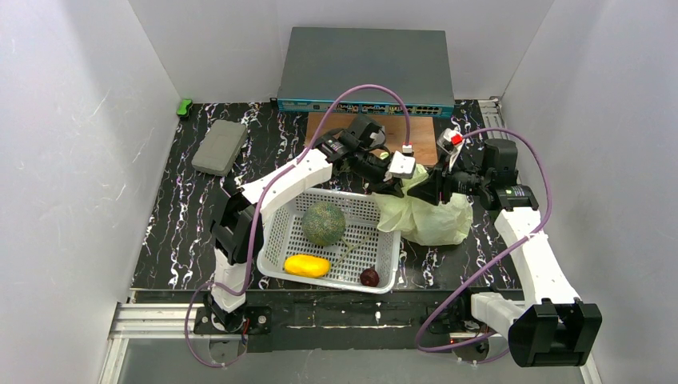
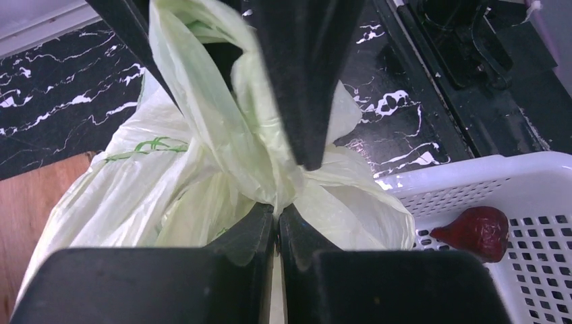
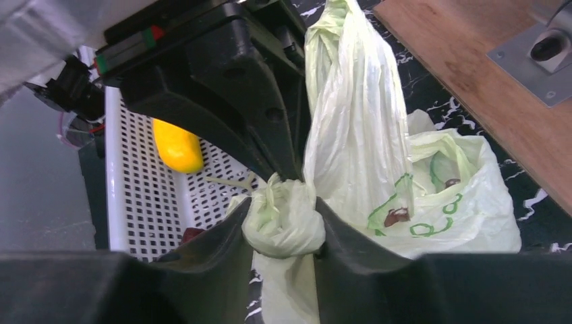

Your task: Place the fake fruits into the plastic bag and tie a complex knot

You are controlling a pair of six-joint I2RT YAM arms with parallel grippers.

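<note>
Right now, plastic bag (image 1: pixel 436 224): sits on the surface (image 1: pixel 188 232) touching the right wall of the white basket (image 1: pixel 270 240), toward the right edge and midway between the near and far edges. Its upper film is gathered into a twisted neck lifted above the body.
Left end effector (image 2: pixel 276 210): narrow, pinched on the twisted neck with only film between its fingertips.
Right end effector (image 3: pixel 283 226): closing around a bunched wad of the bag's film, right up against the left one.
Basket: at the middle of the near edge.
Fruits outside the bag: green melon (image 1: pixel 323 222), yellow mango (image 1: pixel 306 265) and dark red plum (image 1: pixel 369 277) all lie in the basket.
Fruits inside the bag: cannot tell which. The film is cloudy, and the dark spots showing through look like reddish-brown contents.
Done: the neck is gathered and, judging from the wrist views, carries at least a first twist or loop.
Left: as I read it, the knot is unfinished and three fruits are unbagged, so filling looks incomplete even with tying under way.
Risk: tightening now would shut those three out, and the thin film could tear under a hard pull.
</note>
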